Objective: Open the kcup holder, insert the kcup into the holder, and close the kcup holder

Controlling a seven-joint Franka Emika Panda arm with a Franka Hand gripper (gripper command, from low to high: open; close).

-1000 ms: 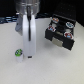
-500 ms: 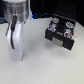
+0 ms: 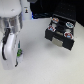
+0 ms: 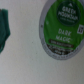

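The arm has been lowered over the kcup (image 4: 61, 29); the kcup holder (image 3: 61, 34) is already opened, insertion remains; the tool's state cannot be told.

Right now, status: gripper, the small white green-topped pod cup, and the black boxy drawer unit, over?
Arm above kcup, jaws unseen. Green-topped kcup upright on table. Black kcup holder tray out, light-topped pods inside. Nothing seen between.

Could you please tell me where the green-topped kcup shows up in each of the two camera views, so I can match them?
Exterior view: the kcup peeks out beside the white arm, toward that view's left, apart from the kcup holder.
Wrist view: its green top fills much of the frame, seen from above.
Shared landmark: the white table.
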